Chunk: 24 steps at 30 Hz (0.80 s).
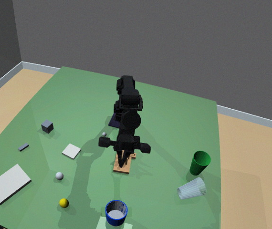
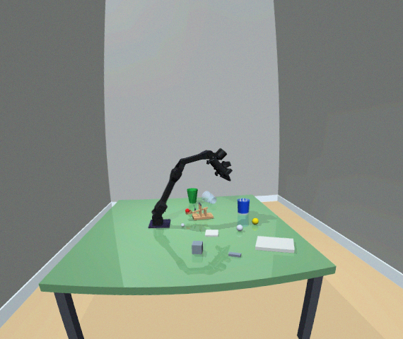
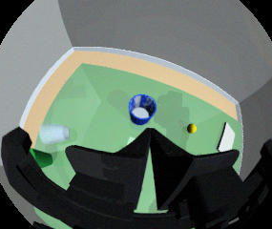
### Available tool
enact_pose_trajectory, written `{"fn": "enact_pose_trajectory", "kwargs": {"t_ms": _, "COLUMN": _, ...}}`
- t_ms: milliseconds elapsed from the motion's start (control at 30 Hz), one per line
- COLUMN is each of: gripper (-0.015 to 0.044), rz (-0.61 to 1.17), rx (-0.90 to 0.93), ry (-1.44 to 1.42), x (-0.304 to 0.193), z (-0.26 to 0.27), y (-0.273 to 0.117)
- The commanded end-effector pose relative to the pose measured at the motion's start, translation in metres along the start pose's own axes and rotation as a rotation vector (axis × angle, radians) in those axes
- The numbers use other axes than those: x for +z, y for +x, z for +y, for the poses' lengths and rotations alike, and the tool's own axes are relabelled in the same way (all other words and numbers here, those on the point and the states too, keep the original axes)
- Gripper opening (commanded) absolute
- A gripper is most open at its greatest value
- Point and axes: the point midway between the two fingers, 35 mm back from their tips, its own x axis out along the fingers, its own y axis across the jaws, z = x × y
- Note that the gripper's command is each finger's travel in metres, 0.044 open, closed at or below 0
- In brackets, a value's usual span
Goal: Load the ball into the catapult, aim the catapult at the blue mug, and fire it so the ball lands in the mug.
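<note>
The wooden catapult (image 1: 118,169) (image 2: 202,216) stands on the table in front of the arm's base. A red ball (image 2: 187,210) shows at the catapult's end nearer the base in the exterior view; whether it rests in the cup is unclear. The arm hides it in the top view. The blue mug (image 1: 116,222) (image 2: 242,206) (image 3: 141,121) stands upright beyond the catapult's other end. My gripper (image 1: 120,166) (image 2: 229,179) (image 3: 150,132) is shut and empty, high above the table between catapult and mug. The catapult does not show in the wrist view.
A yellow ball (image 1: 64,202) (image 2: 254,221), a grey ball (image 1: 59,175), a smaller grey ball (image 1: 104,134), white slabs, a grey cube (image 1: 47,126) and a bar (image 1: 23,146) lie on one side. A green cup (image 1: 197,163) and a tipped clear cup (image 1: 191,189) are on the other.
</note>
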Motion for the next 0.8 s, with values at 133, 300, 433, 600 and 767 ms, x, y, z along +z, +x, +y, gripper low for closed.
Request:
{"fn": "enact_pose_trajectory", "kwargs": {"t_ms": 133, "gripper": 0.0000, "rz": 0.113, "rx": -0.001, "ry": -0.206, "x": -0.036, "z": 0.036, "y": -0.003}}
{"fn": "enact_pose_trajectory", "kwargs": {"t_ms": 300, "gripper": 0.0000, "rz": 0.182, "rx": 0.000, "ry": -0.339, "x": -0.059, "z": 0.055, "y": -0.005}}
{"fn": "enact_pose_trajectory", "kwargs": {"t_ms": 433, "gripper": 0.0000, "rz": 0.234, "rx": 0.002, "ry": -0.449, "x": -0.078, "z": 0.069, "y": -0.008}}
{"fn": "enact_pose_trajectory", "kwargs": {"t_ms": 600, "gripper": 0.0000, "rz": 0.298, "rx": 0.005, "ry": -0.591, "x": -0.101, "z": 0.084, "y": -0.012}}
{"fn": "enact_pose_trajectory", "kwargs": {"t_ms": 767, "gripper": 0.0000, "rz": 0.360, "rx": 0.009, "ry": -0.737, "x": -0.125, "z": 0.097, "y": -0.017}}
